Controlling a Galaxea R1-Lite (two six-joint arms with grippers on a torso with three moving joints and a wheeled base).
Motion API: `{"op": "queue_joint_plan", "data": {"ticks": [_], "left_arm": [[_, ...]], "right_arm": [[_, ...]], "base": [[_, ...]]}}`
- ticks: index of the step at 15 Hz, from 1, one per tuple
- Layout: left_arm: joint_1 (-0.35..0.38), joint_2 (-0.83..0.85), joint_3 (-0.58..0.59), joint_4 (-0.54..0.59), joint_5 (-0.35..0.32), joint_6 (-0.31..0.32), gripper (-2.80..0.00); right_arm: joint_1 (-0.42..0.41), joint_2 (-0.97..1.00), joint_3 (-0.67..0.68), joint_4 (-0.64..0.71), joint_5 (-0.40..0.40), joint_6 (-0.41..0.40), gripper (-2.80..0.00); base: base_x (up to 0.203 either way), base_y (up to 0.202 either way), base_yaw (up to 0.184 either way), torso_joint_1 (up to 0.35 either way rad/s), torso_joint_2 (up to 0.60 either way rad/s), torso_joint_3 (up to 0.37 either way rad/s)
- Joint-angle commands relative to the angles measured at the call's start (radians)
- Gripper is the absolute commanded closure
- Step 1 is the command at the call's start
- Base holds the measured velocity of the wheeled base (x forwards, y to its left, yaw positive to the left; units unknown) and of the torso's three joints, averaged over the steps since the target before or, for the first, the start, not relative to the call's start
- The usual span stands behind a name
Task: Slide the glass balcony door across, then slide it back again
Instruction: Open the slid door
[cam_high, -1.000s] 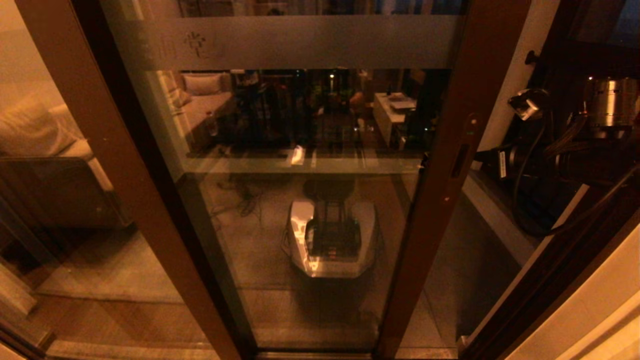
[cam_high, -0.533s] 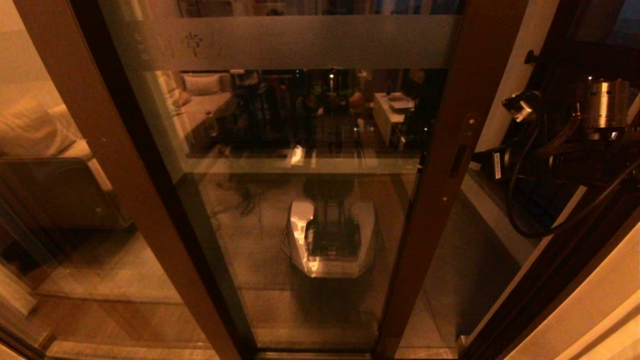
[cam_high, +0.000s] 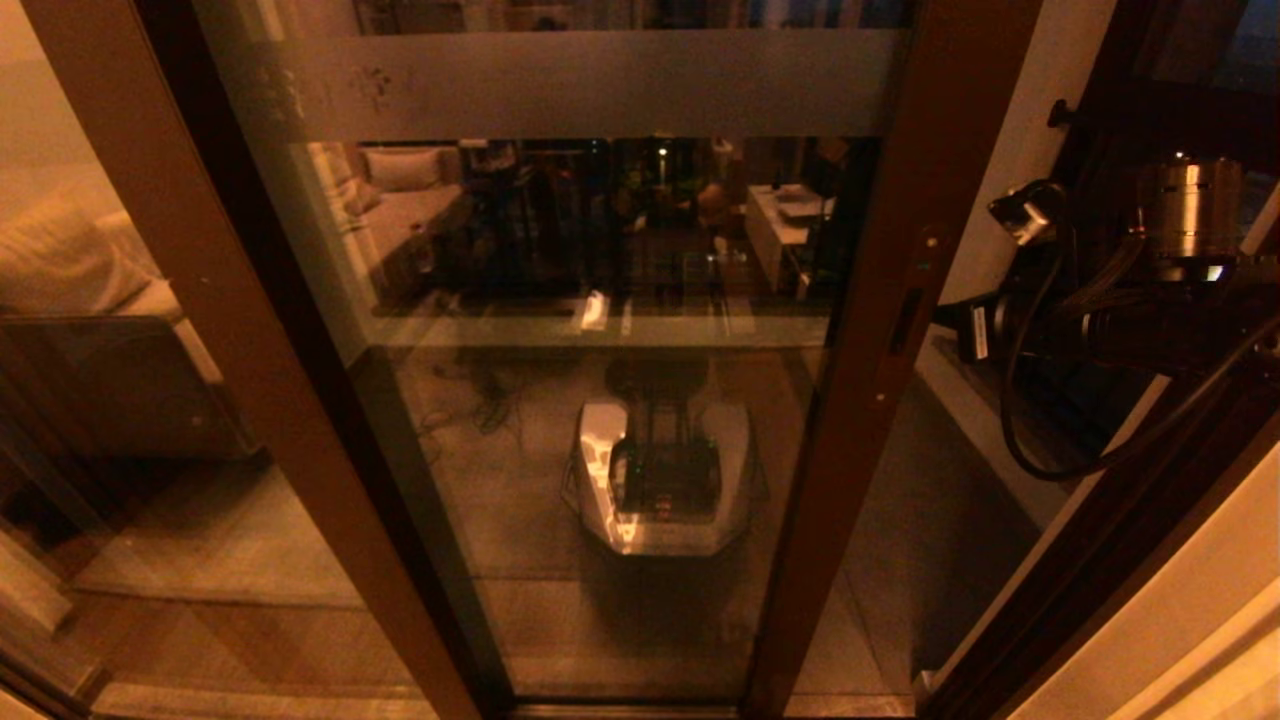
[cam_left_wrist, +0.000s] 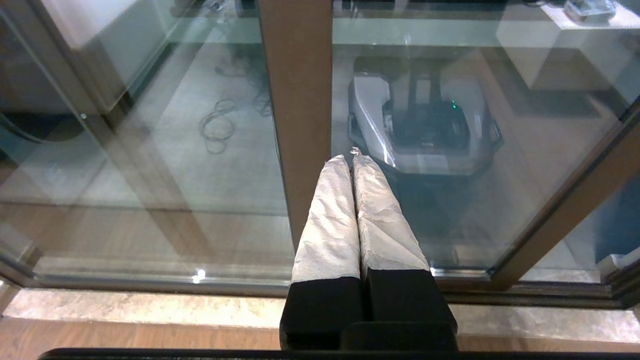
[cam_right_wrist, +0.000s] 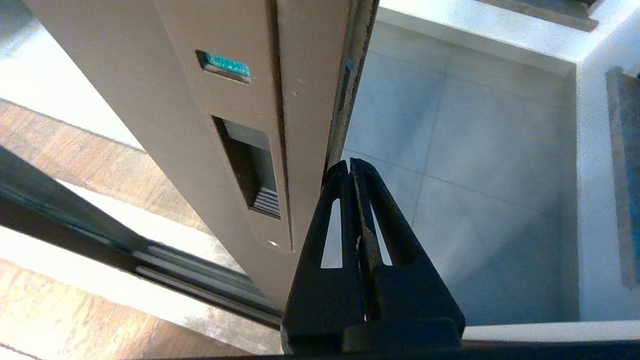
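The door (cam_high: 600, 330) fills the head view from 10 to 3 o'clock, its stile (cam_right_wrist: 280, 100) against the right claw (cam_right_wrist: 351, 167), whose fingers are pressed together, holding nothing. It likely rolls heavy and stiff; push the stile edge or hook the handle slot (cam_right_wrist: 250, 170), never the fragile glass. The left claw (cam_left_wrist: 350, 160) hangs parked, also closed.

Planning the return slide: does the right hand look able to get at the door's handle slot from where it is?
Probably yes. The right hand, shut, sits at the door's edge right beside the handle slot, and nothing stands between them.
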Motion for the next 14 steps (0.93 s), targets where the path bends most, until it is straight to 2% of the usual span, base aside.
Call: {"op": "queue_joint_plan", "data": {"ticks": [1, 6, 14], "left_arm": [[0.000, 0.001, 0.000, 0.001, 0.000, 0.000, 0.00], [0.000, 0.001, 0.000, 0.001, 0.000, 0.000, 0.00], [0.000, 0.001, 0.000, 0.001, 0.000, 0.000, 0.00]], "right_arm": [[0.011, 0.003, 0.000, 0.000, 0.006, -0.002, 0.00], [0.047, 0.017, -0.008, -0.012, -0.028, 0.021, 0.00], [0.135, 0.067, -0.011, -0.111, -0.135, 0.049, 0.00]], "base": [[0.000, 0.000, 0.000, 0.000, 0.00, 0.000], [0.000, 0.000, 0.000, 0.000, 0.00, 0.000], [0.000, 0.000, 0.000, 0.000, 0.00, 0.000]]}}
